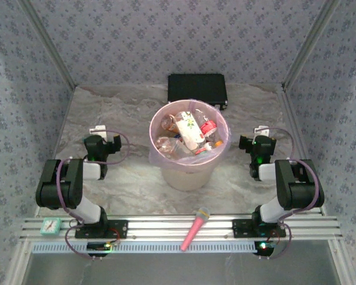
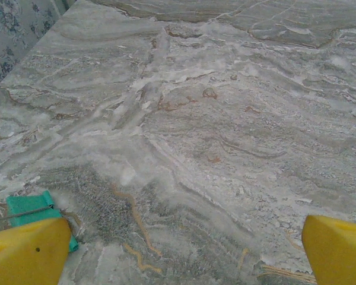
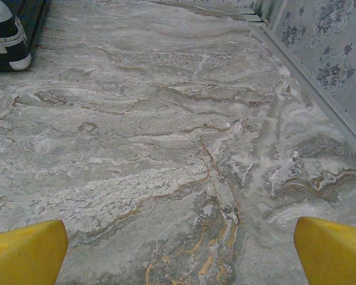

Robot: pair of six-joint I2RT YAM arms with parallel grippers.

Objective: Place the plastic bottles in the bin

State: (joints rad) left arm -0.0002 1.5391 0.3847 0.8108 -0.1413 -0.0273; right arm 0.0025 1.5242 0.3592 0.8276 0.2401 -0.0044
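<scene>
In the middle of the bench (image 1: 124, 113), the bin (image 1: 188, 173), upright, with a pink bag folded over its rim. Inside it, the plastic bottles (image 1: 190, 133), piled together nearly up to the rim. Among them some red caps and a white label with green print; exact count not possible to tell.

Behind the bin, near the far wall, a flat black box (image 1: 197, 88), its front edge partly hidden by the bin's rim. On the front rail, a pink microphone-shaped stick (image 1: 194, 228), lying tilted, and far to the left of it a small teal clock (image 1: 50, 225).

To the left of the bin, the left fingers (image 2: 26, 252), spread wide apart and holding nothing, with bare marbled bench between the two yellow tips. To the right of the bin, the right fingers (image 3: 24, 252), also spread wide and empty, above bare bench, with a corner of the black box at the top left of the right wrist view. Both pairs apart from the bin, not touching it.
</scene>
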